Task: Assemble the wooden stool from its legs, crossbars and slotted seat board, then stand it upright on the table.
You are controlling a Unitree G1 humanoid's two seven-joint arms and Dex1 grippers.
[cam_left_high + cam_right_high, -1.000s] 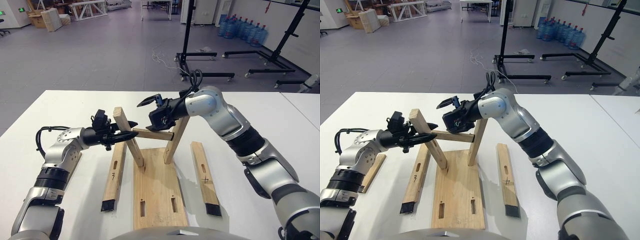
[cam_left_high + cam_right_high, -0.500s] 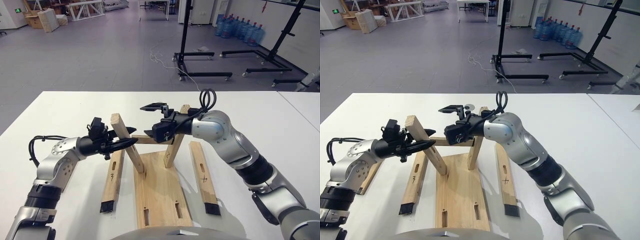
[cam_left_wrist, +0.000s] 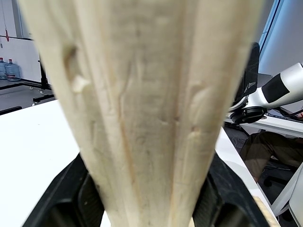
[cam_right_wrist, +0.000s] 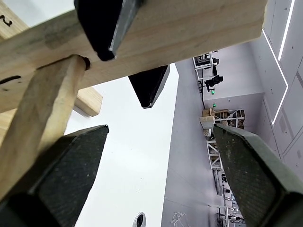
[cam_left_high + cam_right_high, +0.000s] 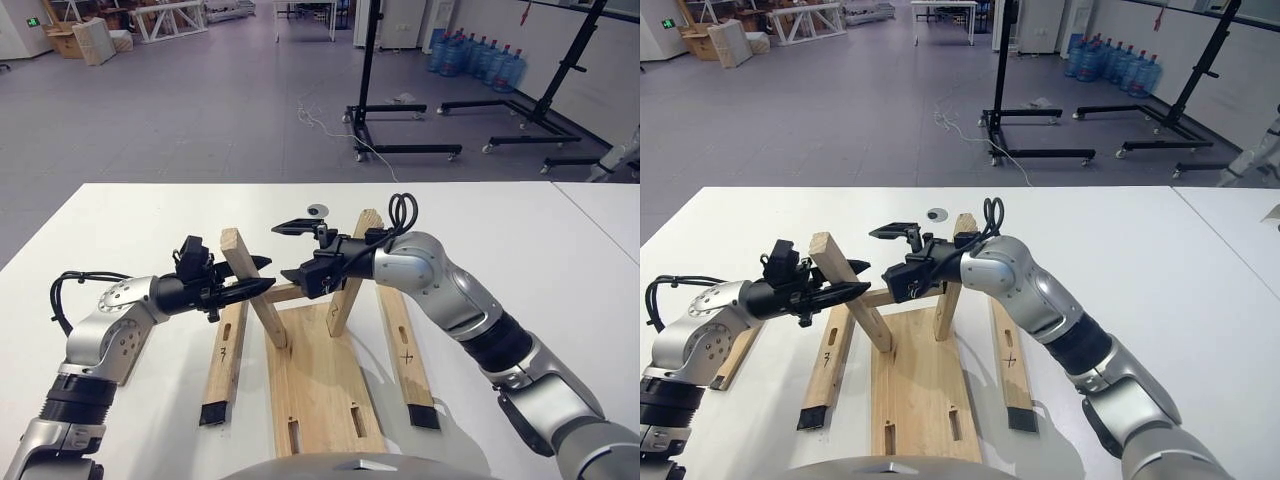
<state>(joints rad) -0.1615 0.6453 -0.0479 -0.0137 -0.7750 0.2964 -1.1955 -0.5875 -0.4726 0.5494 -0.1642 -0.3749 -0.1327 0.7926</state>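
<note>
The seat board (image 5: 315,390) lies flat on the white counter (image 5: 120,220), near the front edge; two legs stand in its far slots, the left leg (image 5: 264,318) leaning left and the right leg (image 5: 340,310) leaning right; a crossbar (image 5: 287,293) spans between them. The left end effector (image 5: 262,273) pinches the left leg on its upper half. The right end effector (image 5: 293,252) sits between the two legs, its fingers spread wide, the lower one just beside the crossbar. Two loose legs (image 5: 226,355) (image 5: 405,350) lie flat on either side of the board.
</note>
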